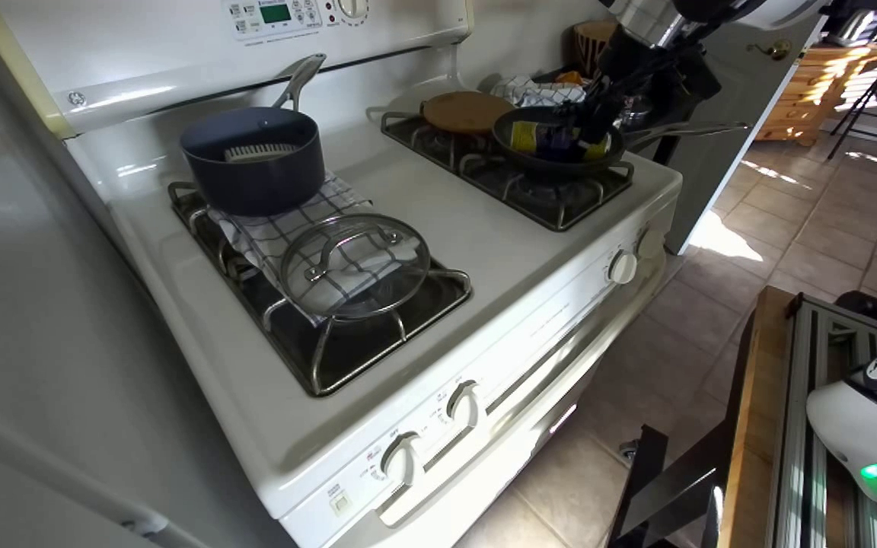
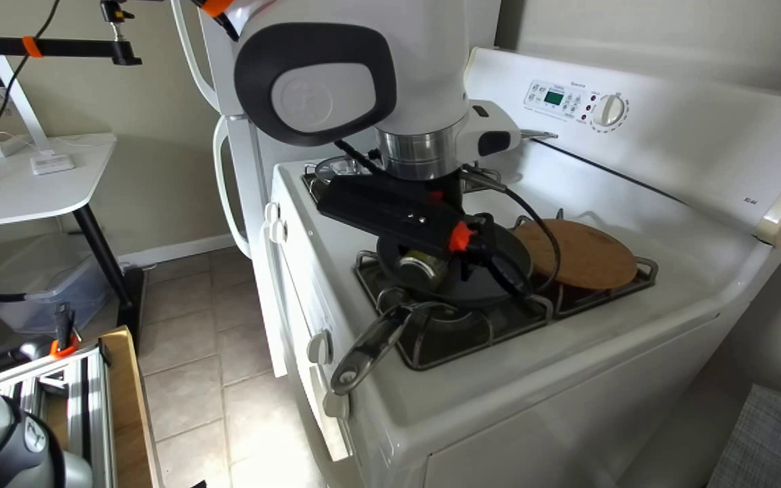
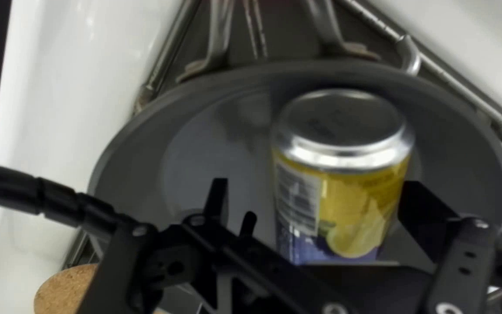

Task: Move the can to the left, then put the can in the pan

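The can (image 3: 342, 209), with its yellow and purple label and silver end, lies on its side inside the black pan (image 3: 294, 72). Both exterior views show the pan (image 1: 518, 157) on a burner grate, its handle (image 2: 370, 349) reaching past the stove's edge. My gripper (image 3: 318, 205) is low over the pan and open, its fingers on either side of the can. A clear gap separates the left finger (image 3: 217, 198) from the can; the right finger (image 3: 423, 209) is close against it, and whether they touch I cannot tell. In an exterior view the can (image 1: 526, 138) is partly hidden by the gripper.
A round brown board (image 1: 467, 112) sits on the grate beside the pan. Across the stove top are a dark-blue pot (image 1: 252, 171) with a silver handle, a glass lid (image 1: 366, 285) and a checked cloth (image 1: 339, 199). Knobs (image 1: 465, 407) line the stove's front.
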Controlling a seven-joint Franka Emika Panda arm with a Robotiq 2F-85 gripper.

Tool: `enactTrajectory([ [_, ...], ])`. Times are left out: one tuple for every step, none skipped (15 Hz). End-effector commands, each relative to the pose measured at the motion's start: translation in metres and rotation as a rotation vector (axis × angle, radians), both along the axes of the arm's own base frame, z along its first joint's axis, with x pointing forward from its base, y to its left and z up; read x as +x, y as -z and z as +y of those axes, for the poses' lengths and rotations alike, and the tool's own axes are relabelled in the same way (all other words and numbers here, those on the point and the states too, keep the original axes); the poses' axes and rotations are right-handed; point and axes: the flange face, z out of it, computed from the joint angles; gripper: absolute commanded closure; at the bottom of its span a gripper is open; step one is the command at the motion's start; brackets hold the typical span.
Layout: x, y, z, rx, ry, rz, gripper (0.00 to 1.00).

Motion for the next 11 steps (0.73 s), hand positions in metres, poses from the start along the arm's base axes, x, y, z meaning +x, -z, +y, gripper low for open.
enactTrajectory([
  [0.001,-0.036,-0.007,-0.003,0.011,-0.073,0.0],
  [0.002,-0.05,-0.007,-0.011,0.01,-0.121,0.0],
  [0.003,-0.065,-0.006,-0.02,0.003,-0.17,0.0],
  [0.004,-0.083,-0.005,-0.024,-0.01,-0.226,0.0],
  [0.006,-0.097,0.001,-0.02,-0.038,-0.289,0.0],
  [0.008,-0.111,0.007,-0.03,-0.075,-0.33,0.0],
  [0.011,-0.123,0.015,-0.043,-0.121,-0.368,0.0],
  [0.015,-0.135,0.025,-0.06,-0.18,-0.391,0.0],
  [0.014,-0.12,0.013,-0.056,-0.109,-0.339,0.0],
  [0.016,-0.13,0.021,-0.06,-0.142,-0.362,0.0],
  [0.017,-0.136,0.026,-0.062,-0.159,-0.375,0.0],
])
